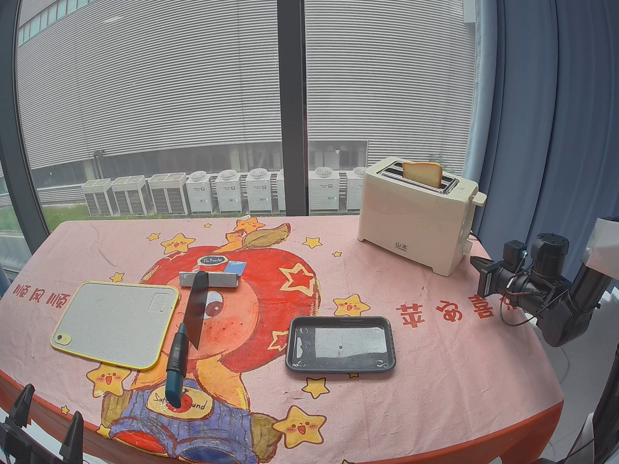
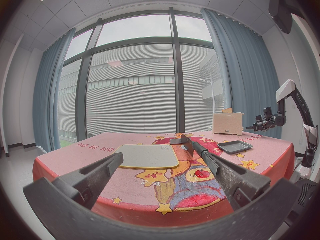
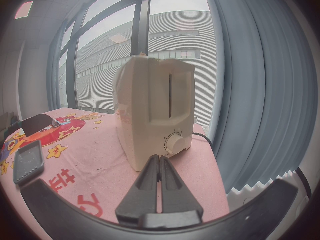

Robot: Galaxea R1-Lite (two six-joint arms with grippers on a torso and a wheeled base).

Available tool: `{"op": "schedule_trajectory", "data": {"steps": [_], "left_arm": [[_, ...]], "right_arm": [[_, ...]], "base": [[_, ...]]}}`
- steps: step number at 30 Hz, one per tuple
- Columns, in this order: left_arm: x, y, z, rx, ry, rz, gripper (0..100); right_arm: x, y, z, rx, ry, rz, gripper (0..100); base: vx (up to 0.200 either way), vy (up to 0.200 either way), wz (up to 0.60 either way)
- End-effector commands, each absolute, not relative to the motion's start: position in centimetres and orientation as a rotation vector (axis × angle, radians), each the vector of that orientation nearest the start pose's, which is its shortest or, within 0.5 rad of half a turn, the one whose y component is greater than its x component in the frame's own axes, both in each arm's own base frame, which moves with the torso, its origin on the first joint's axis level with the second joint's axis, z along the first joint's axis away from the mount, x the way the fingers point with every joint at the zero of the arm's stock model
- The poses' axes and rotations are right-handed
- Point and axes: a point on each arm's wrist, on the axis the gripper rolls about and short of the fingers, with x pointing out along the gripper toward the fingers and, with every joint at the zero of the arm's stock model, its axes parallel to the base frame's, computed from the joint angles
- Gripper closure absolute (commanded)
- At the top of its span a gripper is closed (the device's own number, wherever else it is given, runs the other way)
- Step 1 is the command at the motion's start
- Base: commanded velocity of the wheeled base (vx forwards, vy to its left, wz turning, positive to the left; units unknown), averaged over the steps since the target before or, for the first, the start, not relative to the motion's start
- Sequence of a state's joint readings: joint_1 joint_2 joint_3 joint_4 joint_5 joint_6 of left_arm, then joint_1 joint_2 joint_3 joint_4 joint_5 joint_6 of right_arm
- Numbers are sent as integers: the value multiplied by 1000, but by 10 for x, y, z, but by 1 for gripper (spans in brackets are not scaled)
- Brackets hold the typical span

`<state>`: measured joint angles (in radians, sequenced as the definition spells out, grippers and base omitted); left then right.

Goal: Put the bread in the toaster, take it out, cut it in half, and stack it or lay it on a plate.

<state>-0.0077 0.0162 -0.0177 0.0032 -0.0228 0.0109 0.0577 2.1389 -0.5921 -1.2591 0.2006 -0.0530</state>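
Bread: one tan slice, upright in the slot of the cream, boxy toaster at the far right of your pink star-print tablecloth. Black rectangular plate, dark-bladed knife, pale cutting board lie nearer. Window, blue curtain behind. Right gripper, pinched closed on nothing, just beside the toaster's dial end; left gripper, spread wide, well apart.
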Motion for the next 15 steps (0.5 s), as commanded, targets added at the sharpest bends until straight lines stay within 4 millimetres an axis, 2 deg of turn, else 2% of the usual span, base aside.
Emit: {"op": "schedule_trajectory", "data": {"steps": [1,2,4,9,10,15], "left_arm": [[-23,0,75,11,3,-31,0],[-23,0,75,11,3,-31,0],[-23,0,75,11,3,-31,0],[-23,0,75,11,3,-31,0],[-23,0,75,11,3,-31,0],[-23,0,75,11,3,-31,0]], "right_arm": [[316,23,73,-38,249,265,100],[303,23,81,-45,240,267,100],[292,22,90,-47,223,267,100],[274,22,107,-50,188,271,100],[274,22,107,-50,188,271,0],[261,22,116,-41,163,280,0]], "base": [[0,0,0],[0,0,0],[0,0,0],[0,0,0],[0,0,0],[0,0,0]]}}
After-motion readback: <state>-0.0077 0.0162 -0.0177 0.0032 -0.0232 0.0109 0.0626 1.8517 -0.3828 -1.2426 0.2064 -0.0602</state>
